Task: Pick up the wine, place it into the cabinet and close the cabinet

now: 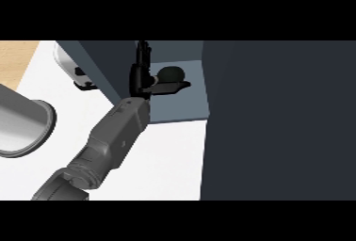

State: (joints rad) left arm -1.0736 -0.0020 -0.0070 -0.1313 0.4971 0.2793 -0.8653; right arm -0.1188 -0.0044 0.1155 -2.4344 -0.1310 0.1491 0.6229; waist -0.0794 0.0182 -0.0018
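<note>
The wine (172, 74) shows as a dark round shape seen from above, standing on the blue-grey floor of the cabinet (182, 107). My left hand (143, 77) is at the cabinet's opening, just left of the wine. Its fingers point straight up into the cabinet and its thumb (169, 88) sticks out to the right under the wine. I cannot tell whether the thumb touches the bottle. The grey forearm (115, 134) runs in from the lower left. The right hand does not show.
The cabinet's dark door (278, 117) fills the right half of the view. A dark cabinet side wall (104, 66) stands left of the hand. A metal cylinder (21, 124) lies at the left edge, and a pale appliance (73, 70) sits behind it on the white counter (167, 155).
</note>
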